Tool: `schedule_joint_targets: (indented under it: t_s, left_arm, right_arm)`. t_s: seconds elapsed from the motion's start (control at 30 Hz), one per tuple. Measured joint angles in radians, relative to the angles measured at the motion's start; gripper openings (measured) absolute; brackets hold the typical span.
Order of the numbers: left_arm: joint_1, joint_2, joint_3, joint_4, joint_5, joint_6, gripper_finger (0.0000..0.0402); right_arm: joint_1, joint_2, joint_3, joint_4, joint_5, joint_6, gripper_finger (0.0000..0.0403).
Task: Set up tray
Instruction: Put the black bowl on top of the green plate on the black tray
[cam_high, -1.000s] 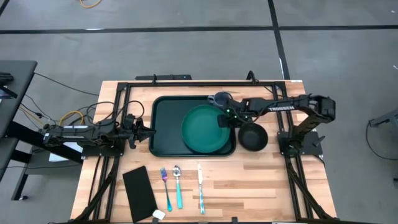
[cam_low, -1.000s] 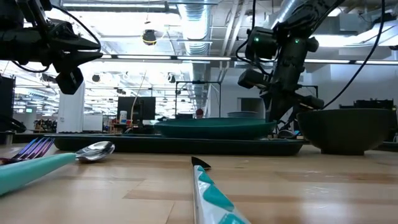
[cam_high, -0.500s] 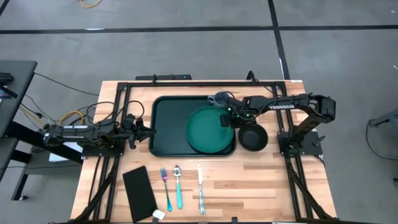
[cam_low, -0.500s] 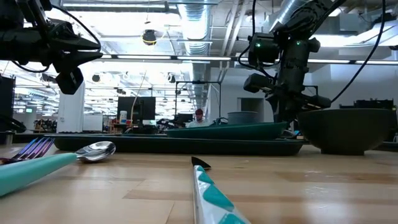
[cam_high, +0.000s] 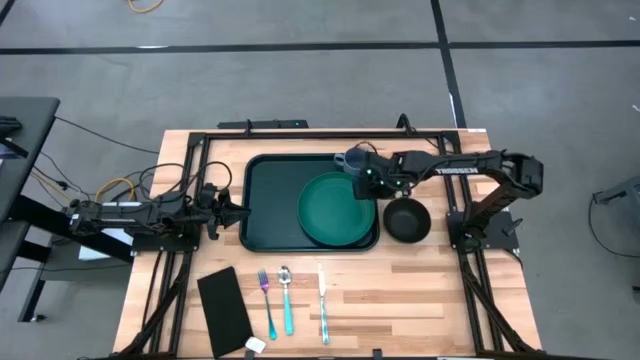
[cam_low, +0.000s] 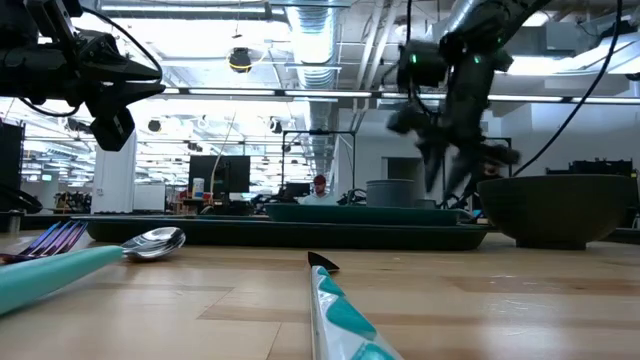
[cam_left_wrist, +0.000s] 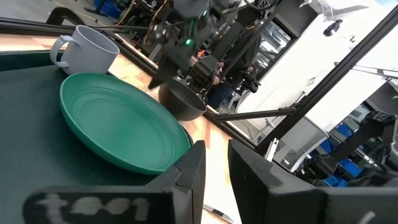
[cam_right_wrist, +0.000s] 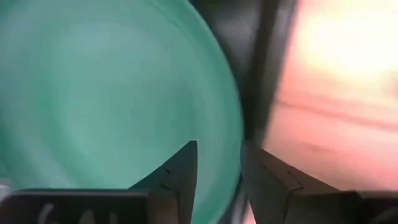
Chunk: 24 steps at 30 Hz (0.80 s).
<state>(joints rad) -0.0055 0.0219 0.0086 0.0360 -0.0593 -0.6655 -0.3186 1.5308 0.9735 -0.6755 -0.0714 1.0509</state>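
The dark green tray (cam_high: 265, 200) lies on the wooden table, and a round green plate (cam_high: 337, 208) lies flat in its right half. A grey mug (cam_high: 352, 160) stands in the tray's far right corner. My right gripper (cam_high: 366, 182) hangs open just above the plate's right rim (cam_right_wrist: 217, 93) and touches nothing. My left gripper (cam_high: 237, 210) waits open, raised above the table (cam_low: 120, 75) beside the tray's left rim, with nothing between its fingers (cam_left_wrist: 214, 165).
A black bowl (cam_high: 406, 220) sits on the table just right of the tray. Near the front edge lie a black napkin (cam_high: 222, 310), a fork (cam_high: 266, 298), a spoon (cam_high: 287, 298) and a knife (cam_high: 322, 300). A black frame borders the table.
My right gripper has opened, let go of the plate's right rim and risen a little toward the far edge. The plate first shifted a little toward the tray's right side with its right edge held up. It now lies flat in the tray.
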Motion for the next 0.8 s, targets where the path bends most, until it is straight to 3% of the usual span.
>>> schedule_joint_targets:
  t_s: [0.2,0.37,0.57,0.8]
  left_arm:
    - [0.000,0.000,0.000,0.000,0.002,0.000,0.0057]
    - [0.000,0.000,0.000,0.000,0.003,0.000,0.0057]
    - [0.000,0.000,0.000,0.000,0.003,0.000,0.0057]
    - [0.000,0.000,0.000,0.000,0.003,0.000,0.0057]
  right_arm:
    - [0.008,-0.068,0.171,-0.051,-0.023,-0.146,0.0129]
    - [0.116,-0.097,0.343,-0.335,-0.016,-0.211,0.0125]
    - [0.310,-0.088,0.434,-0.598,0.074,-0.112,0.0119]
    - [0.510,-0.050,0.428,-0.628,0.088,-0.013,0.0119]
